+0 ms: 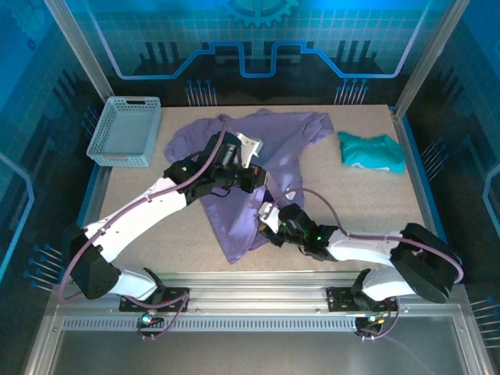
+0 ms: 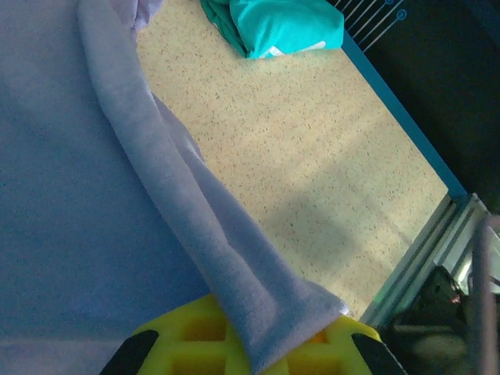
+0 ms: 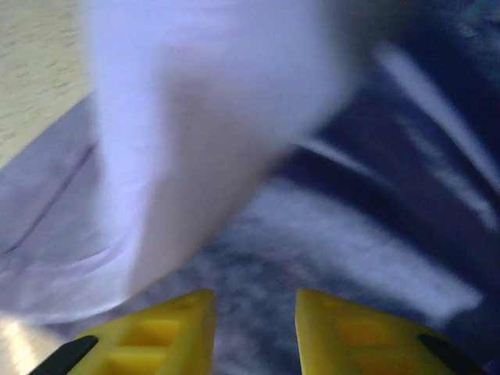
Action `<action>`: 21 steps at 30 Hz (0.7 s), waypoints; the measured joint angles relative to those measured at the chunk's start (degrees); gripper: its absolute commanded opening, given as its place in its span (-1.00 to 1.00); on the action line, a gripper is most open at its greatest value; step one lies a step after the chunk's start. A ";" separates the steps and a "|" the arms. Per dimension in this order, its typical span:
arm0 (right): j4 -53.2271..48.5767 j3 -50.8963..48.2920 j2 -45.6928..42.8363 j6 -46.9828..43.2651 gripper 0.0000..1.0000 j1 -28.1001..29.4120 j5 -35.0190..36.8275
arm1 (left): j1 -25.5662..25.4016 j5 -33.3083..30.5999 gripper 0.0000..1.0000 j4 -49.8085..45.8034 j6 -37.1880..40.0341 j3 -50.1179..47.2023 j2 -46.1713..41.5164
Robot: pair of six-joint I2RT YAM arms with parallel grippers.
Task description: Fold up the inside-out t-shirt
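Note:
The lavender inside-out t-shirt [image 1: 291, 134] lies bunched across the middle of the table, with a long tail running toward the front edge. My left gripper [image 1: 251, 178] sits over the shirt's middle. In the left wrist view, my left gripper [image 2: 250, 348] is shut on a raised fold of the t-shirt [image 2: 195, 234] between yellow fingers. My right gripper [image 1: 270, 223] is low at the shirt's right edge. In the blurred right wrist view, my right gripper [image 3: 255, 324] has its yellow fingers [image 3: 168, 336] apart, close over the purple t-shirt [image 3: 195, 117], and nothing is pinched between them.
A folded teal garment [image 1: 372, 151] lies at the back right, seen again as the teal garment [image 2: 281, 23] in the left wrist view. A light blue basket [image 1: 117, 158] stands at the back left. Bare speckled table [image 1: 351, 199] shows right of the shirt, bounded by a blue rim.

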 measured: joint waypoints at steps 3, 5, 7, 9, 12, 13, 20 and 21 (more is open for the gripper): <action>4.85 0.11 3.21 0.35 -0.37 -3.65 3.58 | 0.26 1.03 -1.00 -1.07 -0.02 0.00 -1.18; 6.01 1.14 5.18 0.63 -0.38 -5.09 7.28 | 0.42 2.93 -1.00 -1.27 -0.04 0.00 -1.84; 6.32 2.51 6.64 0.98 -0.37 -5.42 10.75 | 0.48 5.07 -1.00 -1.14 -0.13 0.00 -2.32; 6.64 3.69 7.34 1.29 -0.34 -5.62 12.70 | 0.52 7.08 -1.00 -0.96 -0.59 0.11 -2.62; 8.00 4.46 8.07 0.48 -0.28 -5.42 13.55 | 0.52 9.70 -1.00 -0.52 -1.88 1.29 -2.64; 8.13 4.74 8.66 -0.13 -0.25 -5.14 13.90 | 0.50 10.71 -1.00 -0.46 -2.49 1.99 -2.64; 5.55 8.85 13.20 -1.57 -0.02 -4.50 14.56 | -1.75 14.64 -1.00 0.33 -4.11 6.38 -2.64; 4.98 9.79 13.70 -1.44 0.01 -4.57 14.58 | -2.14 14.93 -1.00 0.35 -4.11 6.91 -2.64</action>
